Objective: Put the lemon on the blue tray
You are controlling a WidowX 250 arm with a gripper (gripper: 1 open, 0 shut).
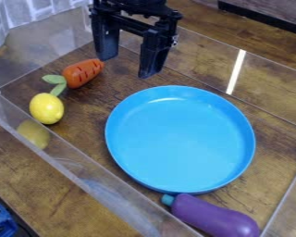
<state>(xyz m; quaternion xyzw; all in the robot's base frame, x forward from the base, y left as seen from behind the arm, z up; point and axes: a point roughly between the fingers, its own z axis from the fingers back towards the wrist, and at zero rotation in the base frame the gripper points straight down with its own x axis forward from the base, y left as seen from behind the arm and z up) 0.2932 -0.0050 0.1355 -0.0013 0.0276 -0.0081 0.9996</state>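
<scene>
- The lemon (47, 107) lies beyond the wide-open gripper (126, 54), on the carrot's side; a short reach could miss it.
- Its smooth skin might slip if pinched off-centre.
- The carrot (81, 73), between gripper and lemon, could be knocked or grabbed.
- The blue tray (179, 139) has a shallow rim; a careless release might roll the lemon off.

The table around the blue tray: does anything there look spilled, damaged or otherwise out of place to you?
Nothing stands out. The blue tray lies flat, and the lemon, carrot and eggplant rest beside it with no visible damage or spill.
</scene>
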